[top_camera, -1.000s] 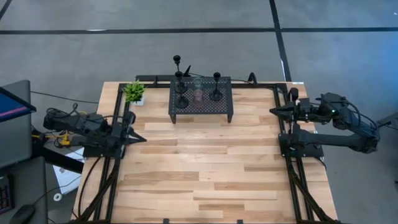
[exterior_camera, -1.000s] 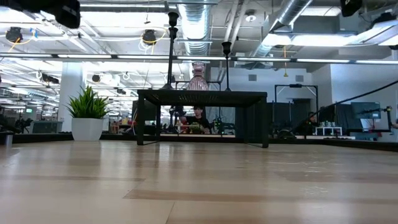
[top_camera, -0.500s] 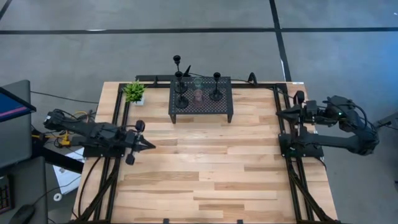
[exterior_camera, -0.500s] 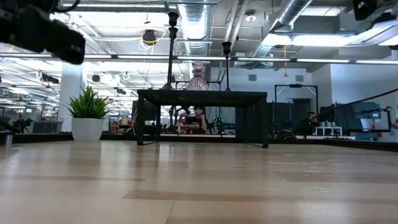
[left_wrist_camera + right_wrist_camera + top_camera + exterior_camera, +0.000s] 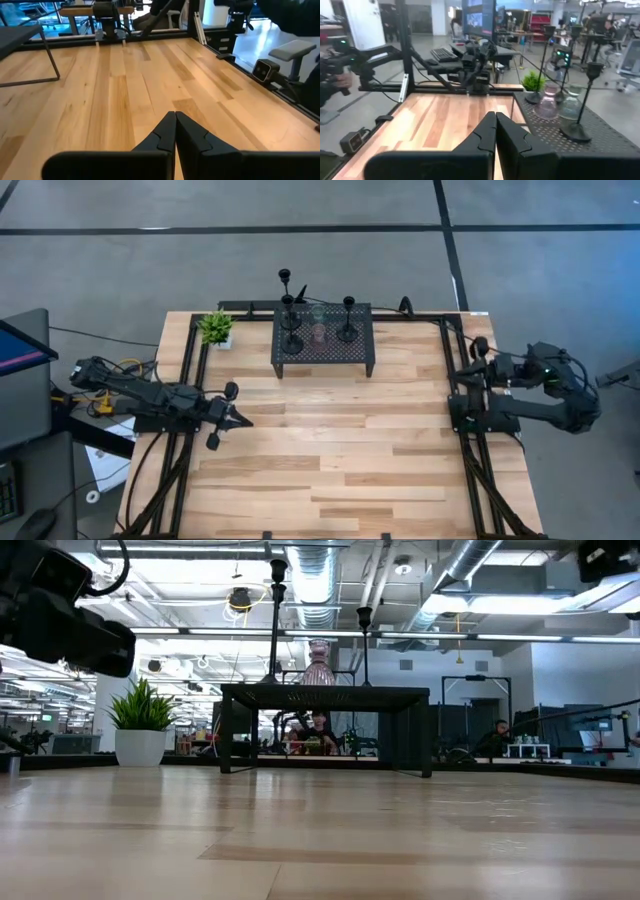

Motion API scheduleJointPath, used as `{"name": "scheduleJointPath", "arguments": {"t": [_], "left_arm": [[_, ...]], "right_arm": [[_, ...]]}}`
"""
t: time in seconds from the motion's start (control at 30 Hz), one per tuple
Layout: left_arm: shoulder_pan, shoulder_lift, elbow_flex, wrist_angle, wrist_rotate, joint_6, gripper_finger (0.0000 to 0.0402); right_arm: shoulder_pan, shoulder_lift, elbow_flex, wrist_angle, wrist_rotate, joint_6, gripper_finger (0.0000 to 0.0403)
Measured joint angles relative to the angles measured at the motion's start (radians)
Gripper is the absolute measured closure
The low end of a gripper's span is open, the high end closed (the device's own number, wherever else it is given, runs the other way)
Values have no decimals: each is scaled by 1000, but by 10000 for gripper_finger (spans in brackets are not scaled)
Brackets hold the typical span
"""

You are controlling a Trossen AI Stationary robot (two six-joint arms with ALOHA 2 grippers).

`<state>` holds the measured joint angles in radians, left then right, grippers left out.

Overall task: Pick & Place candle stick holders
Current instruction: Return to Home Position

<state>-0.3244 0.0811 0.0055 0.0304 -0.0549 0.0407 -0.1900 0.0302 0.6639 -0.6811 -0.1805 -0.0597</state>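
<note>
Five candle stick holders stand on the black perforated stand (image 5: 323,352) at the table's far middle. Three are slim black stemmed ones: a tall one (image 5: 285,278), one beside it (image 5: 289,320) and one at the right (image 5: 347,330). Two are squat and translucent: a greenish one (image 5: 317,312) and a pinkish one (image 5: 319,334). The right wrist view also shows the pinkish one (image 5: 548,104) and the greenish one (image 5: 572,105). My left gripper (image 5: 247,420) is shut and empty over the table's left side. My right gripper (image 5: 459,375) is shut and empty at the right edge.
A small green potted plant (image 5: 216,328) stands left of the stand at the far left corner. Black frame rails (image 5: 185,430) run along the table's left, right and far edges. Bare wood (image 5: 330,440) lies between the arms and toward the near edge.
My left gripper has gone toward the table's right and near edges, out over the wood, and has come lower. My right gripper has drawn back toward the table's right edge and a little toward the near edge. The holders have stayed in place.
</note>
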Motion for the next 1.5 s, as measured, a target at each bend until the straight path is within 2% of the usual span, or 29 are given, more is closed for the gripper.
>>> {"name": "scheduleJointPath", "arguments": {"t": [0.3, 0.43, 0.57, 0.67, 0.93, 1.33, 1.5], "left_arm": [[0, -1, 0, 1, 7, -16, 393], [0, 0, 0, 1, 7, -15, 395], [0, 0, 0, 2, 7, -16, 393], [0, 0, 0, 4, 7, -16, 393], [0, 0, 0, 14, 7, -16, 393], [0, 0, 0, 16, 4, 11, 393], [0, 0, 0, 22, -3, 14, 395]], "right_arm": [[5, -24, -87, 100, 11, 21, 403], [5, -25, -153, 239, 50, 10, 403], [5, -26, -260, 373, 48, 11, 403], [6, -25, -333, 408, 47, 26, 403], [6, -26, -517, 702, 24, 60, 403], [6, -26, -651, 748, 21, 35, 403], [6, -26, -656, 723, 21, 12, 403]]}}
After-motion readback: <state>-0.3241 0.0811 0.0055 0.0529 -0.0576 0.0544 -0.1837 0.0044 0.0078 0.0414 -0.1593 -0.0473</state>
